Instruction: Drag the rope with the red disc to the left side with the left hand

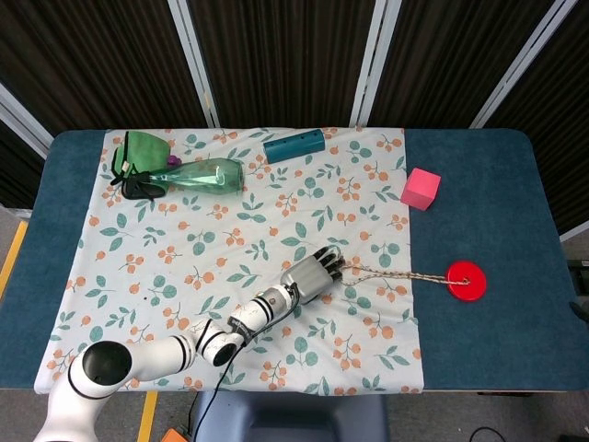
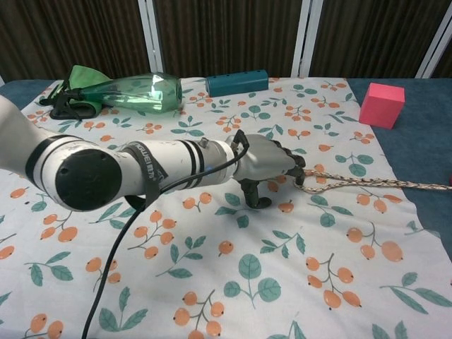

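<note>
While the braided beige rope (image 1: pixel 391 276) lies stretched across the floral cloth (image 1: pixel 184 230) to its flat red disc (image 1: pixel 466 280) on the blue desk (image 1: pixel 497 203), the left robot hand (image 1: pixel 316 273) curls its fingers (image 2: pixel 291 164) at the rope's looped end; an actual hold cannot be told.

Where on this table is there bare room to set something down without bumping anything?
Free: the near-left cloth, below the green bottle and left of the left hand; the blue table nearer than the red disc; the blue strip at far left. Crowded: the far edge, with bottle, teal tube and pink block, and the rope line between hand and disc.
</note>
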You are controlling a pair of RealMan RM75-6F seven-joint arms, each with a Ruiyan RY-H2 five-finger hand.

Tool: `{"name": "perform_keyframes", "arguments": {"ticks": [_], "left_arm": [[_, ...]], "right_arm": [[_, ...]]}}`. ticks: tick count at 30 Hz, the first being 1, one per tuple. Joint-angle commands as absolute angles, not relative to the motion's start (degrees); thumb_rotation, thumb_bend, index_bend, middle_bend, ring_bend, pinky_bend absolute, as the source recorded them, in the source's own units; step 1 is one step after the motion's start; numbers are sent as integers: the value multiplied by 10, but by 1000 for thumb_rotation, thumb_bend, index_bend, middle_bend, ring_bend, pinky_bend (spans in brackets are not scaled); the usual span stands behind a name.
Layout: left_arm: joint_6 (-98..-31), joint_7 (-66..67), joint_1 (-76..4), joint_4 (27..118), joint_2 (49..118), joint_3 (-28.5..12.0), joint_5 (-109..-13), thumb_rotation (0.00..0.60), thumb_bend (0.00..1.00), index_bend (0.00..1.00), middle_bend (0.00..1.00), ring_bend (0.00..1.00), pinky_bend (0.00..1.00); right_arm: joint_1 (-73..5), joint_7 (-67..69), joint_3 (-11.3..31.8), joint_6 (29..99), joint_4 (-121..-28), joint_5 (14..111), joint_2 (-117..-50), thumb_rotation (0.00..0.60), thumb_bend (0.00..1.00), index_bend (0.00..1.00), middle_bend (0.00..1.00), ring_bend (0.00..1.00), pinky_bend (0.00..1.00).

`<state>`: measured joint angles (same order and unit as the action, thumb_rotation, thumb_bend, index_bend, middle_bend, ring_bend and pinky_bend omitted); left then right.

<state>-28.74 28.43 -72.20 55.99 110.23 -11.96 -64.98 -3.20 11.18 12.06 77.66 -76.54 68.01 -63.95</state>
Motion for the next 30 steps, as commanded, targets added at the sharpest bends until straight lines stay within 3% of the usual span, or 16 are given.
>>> {"name": "perform_keyframes", "arguments": {"ticks": [1,6,15,24,30], "left_arm": [[-296,290,-722,566,1099,-115,-644,600,477,305,0,0,0],[-316,290,-721,592,1084,-115,-645,600,508,481,0,0,0],[-329,301,-719,615,1067,-101,-636,600,512,626,0,0,0],[-386,311,-695,656,1036,-96,-636,600,709,829,0,0,0],[-456,328,-639,742,946,-82,-624,600,772,868,0,0,0]], "right_arm": [[-32,110,122,777,-768,680,-639,600,78,0,0,0,0],[-32,105,123,775,-772,678,-639,600,80,0,0,0,0],[-34,95,124,771,-776,676,-641,600,83,0,0,0,0],[-35,93,126,768,-778,676,-640,600,89,0,0,0,0],[-38,88,128,770,-786,680,-637,600,92,0,0,0,0]]}}
